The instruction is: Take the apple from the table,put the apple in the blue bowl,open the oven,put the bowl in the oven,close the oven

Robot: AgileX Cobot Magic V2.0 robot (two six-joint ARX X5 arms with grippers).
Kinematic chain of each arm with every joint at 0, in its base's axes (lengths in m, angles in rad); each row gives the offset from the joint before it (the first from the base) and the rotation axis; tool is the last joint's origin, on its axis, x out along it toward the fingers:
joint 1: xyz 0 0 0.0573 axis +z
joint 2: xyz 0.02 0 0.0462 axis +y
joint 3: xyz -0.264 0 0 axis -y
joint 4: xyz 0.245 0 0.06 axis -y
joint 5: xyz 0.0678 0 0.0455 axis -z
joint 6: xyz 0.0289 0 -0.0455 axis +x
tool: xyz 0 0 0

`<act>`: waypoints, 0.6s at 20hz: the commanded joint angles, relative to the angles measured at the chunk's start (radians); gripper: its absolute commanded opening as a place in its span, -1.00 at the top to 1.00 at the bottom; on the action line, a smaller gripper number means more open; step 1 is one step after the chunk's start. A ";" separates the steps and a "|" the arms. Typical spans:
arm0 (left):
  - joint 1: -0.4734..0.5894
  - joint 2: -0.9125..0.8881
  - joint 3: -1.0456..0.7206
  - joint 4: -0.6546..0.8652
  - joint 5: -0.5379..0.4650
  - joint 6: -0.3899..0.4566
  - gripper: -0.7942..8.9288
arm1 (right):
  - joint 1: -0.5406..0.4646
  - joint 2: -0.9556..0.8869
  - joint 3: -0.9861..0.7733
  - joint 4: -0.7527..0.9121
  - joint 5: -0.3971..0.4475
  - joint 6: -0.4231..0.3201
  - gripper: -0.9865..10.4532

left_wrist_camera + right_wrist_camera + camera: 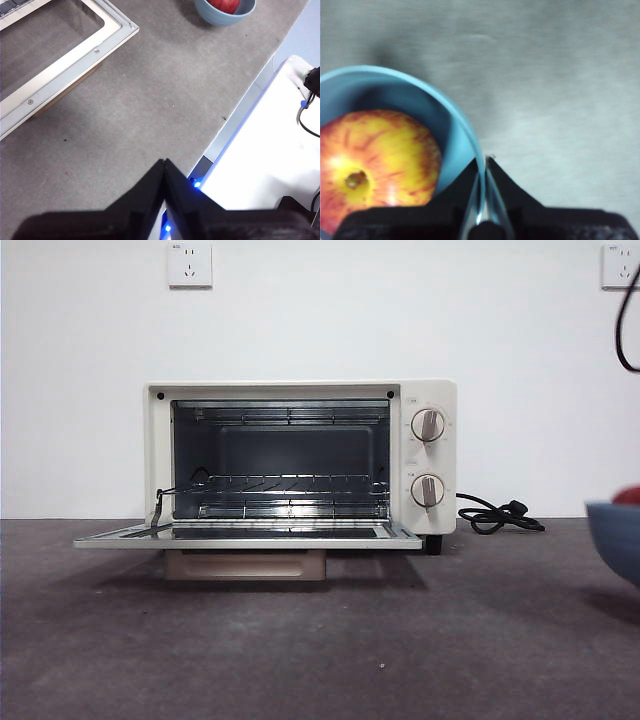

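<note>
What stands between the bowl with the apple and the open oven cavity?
Nothing visible: bare table lies between the blue bowl and the oven, whose door is folded down flat.

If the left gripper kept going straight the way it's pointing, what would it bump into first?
Probably just the table. The left gripper, fingers shut, points across bare grey surface between the oven door and the blue bowl holding the apple. Depth is hard to judge, so it might pass between them.
</note>
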 commanded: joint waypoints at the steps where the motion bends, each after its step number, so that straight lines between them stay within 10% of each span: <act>1: -0.003 -0.005 -0.005 -0.007 0.003 -0.015 0.85 | 0.049 -0.005 0.070 0.002 -0.017 0.055 0.84; 12: -0.003 -0.053 -0.005 -0.092 0.003 -0.034 0.85 | 0.403 0.317 0.615 0.000 -0.018 0.177 0.85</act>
